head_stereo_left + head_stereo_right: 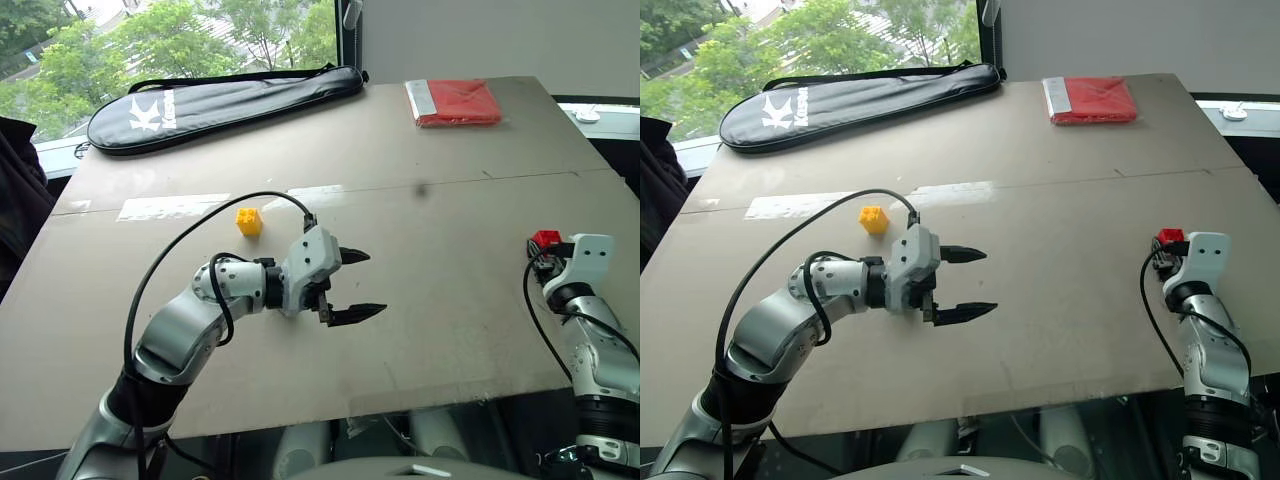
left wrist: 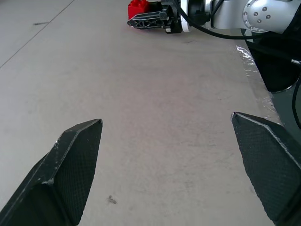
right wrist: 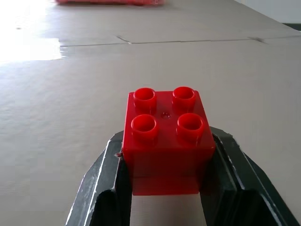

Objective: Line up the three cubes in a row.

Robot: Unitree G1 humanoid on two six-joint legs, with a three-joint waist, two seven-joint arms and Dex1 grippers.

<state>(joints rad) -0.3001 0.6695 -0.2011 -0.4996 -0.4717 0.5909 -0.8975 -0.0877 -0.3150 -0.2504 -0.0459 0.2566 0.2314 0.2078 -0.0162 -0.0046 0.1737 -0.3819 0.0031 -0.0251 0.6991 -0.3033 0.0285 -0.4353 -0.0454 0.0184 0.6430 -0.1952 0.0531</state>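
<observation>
A yellow cube [image 1: 249, 222] sits on the brown table [image 1: 440, 300], left of centre. My left gripper [image 1: 356, 287] hovers just right of it, pointing right, open, nothing between its black fingers [image 2: 70, 165]. Near the table's right edge, my right gripper [image 3: 164, 160] is shut on the red cube [image 3: 164, 136], studs up, its fingers [image 3: 101, 181] pressed against both sides. The same red cube [image 1: 546, 238] pokes out ahead of the right wrist in the head views, and the red cube [image 2: 138, 8] appears in the left wrist view too. The green cube is out of view.
A black racket bag [image 1: 225, 105] lies along the far left edge. A flat red packet [image 1: 455, 102] rests at the far right of the table. The table's near edge [image 1: 380, 400] runs just in front of both arms.
</observation>
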